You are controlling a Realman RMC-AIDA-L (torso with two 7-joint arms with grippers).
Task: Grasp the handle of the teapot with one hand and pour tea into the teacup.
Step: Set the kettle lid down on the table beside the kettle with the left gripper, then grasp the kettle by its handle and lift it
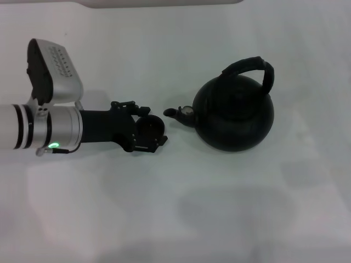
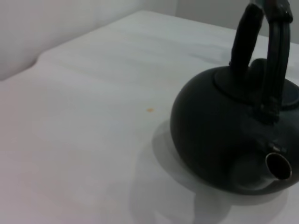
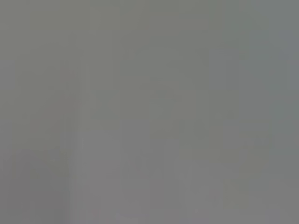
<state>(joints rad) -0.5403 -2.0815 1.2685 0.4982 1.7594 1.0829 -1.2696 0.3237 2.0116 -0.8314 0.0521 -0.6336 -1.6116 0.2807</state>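
The table (image 1: 230,208) is white and carries 2 containers. The teapot (image 1: 236,118) stands upright on it, past the fingertips of the left gripper (image 1: 151,131), apart from them. Its lid is on, so what is inside cannot be seen. The handle (image 1: 249,67) arches over the top and nothing touches it. The spout (image 1: 180,113) points toward the fingers, and its black end comes near them without touching. In the left wrist view the spout mouth (image 2: 278,166) is open but dark inside, and the top of the handle is cut off by the frame edge.

The teacup (image 1: 149,129) sits between the 2 fingers of the left gripper, which are wide open around it. Its inside looks dark; I cannot tell if it holds tea.

The right gripper is not visible; the right wrist view shows only plain grey.
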